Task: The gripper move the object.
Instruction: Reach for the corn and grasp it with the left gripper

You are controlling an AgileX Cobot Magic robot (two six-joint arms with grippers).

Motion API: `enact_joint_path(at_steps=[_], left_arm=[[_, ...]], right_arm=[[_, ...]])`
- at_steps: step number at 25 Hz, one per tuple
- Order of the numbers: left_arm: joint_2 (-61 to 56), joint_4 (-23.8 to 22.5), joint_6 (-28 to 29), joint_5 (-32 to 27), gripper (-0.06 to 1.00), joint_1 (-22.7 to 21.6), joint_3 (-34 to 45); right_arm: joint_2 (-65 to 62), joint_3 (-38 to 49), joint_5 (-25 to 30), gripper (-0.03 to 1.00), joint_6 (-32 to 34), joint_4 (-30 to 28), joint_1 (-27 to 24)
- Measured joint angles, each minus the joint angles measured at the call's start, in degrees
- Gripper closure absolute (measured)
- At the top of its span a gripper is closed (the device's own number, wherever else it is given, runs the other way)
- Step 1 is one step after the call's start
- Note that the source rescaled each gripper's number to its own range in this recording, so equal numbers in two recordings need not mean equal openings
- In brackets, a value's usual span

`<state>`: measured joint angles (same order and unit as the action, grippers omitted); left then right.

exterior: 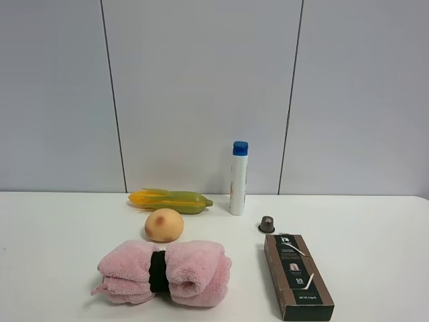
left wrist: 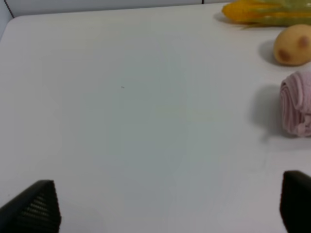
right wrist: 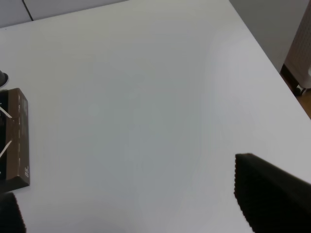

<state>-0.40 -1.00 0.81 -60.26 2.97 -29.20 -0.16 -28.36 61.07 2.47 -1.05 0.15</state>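
The toy corn cob (exterior: 171, 200), yellow kernels in green husk, lies at the back of the white table near the wall, left of the white bottle. It also shows in the left wrist view (left wrist: 265, 12), far from the fingers. My left gripper (left wrist: 165, 208) is open and empty over bare table, its black fingertips (left wrist: 34, 206) wide apart. My right gripper (right wrist: 136, 204) is open and empty over the table's right side, one black finger (right wrist: 267, 191) showing large. Neither arm shows in the exterior high view.
A tan ball (exterior: 164, 225) sits in front of the corn, and a pink rolled towel (exterior: 164, 272) in front of that. A white bottle (exterior: 238, 178) with a blue cap stands right of the corn. A small capsule (exterior: 267, 225) and a brown box (exterior: 297, 275) lie at right.
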Motion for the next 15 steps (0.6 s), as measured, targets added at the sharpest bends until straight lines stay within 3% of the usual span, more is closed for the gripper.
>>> enact_joint_path(at_steps=[3,7,10,15], left_arm=[[0.7,0.2,0.0,0.2,0.03,0.0,-1.1],[8.8,2.4,-2.0,4.3,0.03,0.0,-9.9],[20.2,3.1,-7.4,5.5,0.03,0.0,-18.2],[39.1,5.9,-22.3,11.4,0.03,0.0,-30.5]], right_arm=[[0.0,0.0,0.0,-0.03,0.0,0.0,0.0],[0.0,0.0,0.0,-0.03,0.0,0.0,0.0],[0.0,0.0,0.0,-0.03,0.0,0.0,0.0],[0.0,0.0,0.0,-0.03,0.0,0.0,0.0]])
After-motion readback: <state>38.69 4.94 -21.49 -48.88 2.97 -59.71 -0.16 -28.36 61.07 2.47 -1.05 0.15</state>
